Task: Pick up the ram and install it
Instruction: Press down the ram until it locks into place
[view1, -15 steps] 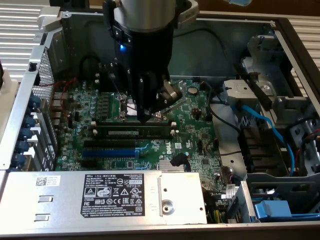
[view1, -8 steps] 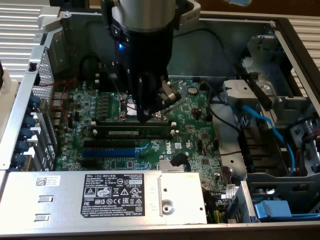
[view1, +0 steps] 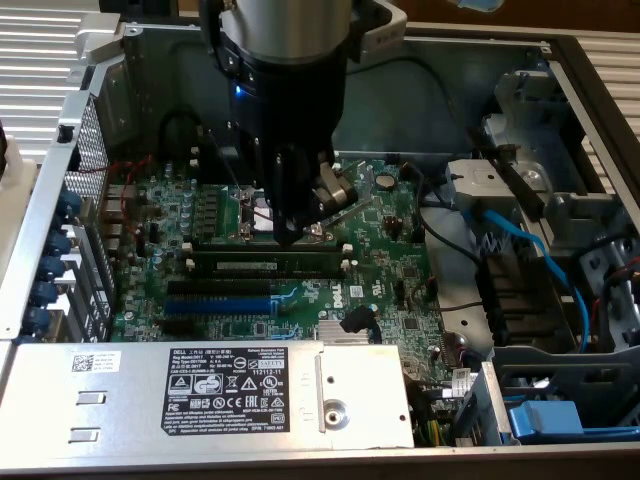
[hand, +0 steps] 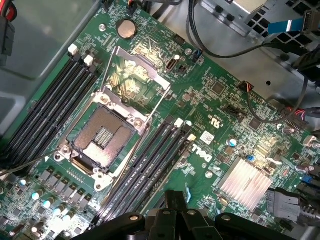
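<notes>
**Hand low over the socket, ram already in a slot**

Exterior view: the hand (view1: 295, 225) hung low over the motherboard (view1: 390, 260), tips down near the CPU socket (view1: 262, 215). Its fingers were shut, and nothing looked held. The ram (view1: 268, 264) lay along a memory slot just in front of the hand, white end clips at both ends. Whether it was fully seated I could not tell.

Wrist view: the open CPU socket (hand: 102, 136) sat bare, pins exposed, load plate tilted up. Black memory slots (hand: 150, 167) ran beside it toward the hand (hand: 172, 220).

Risks, as I judged them: a sideways drift could put a fingertip into the socket pins and bend them; uneven pressing could leave one end of the stick unlatched.
</notes>
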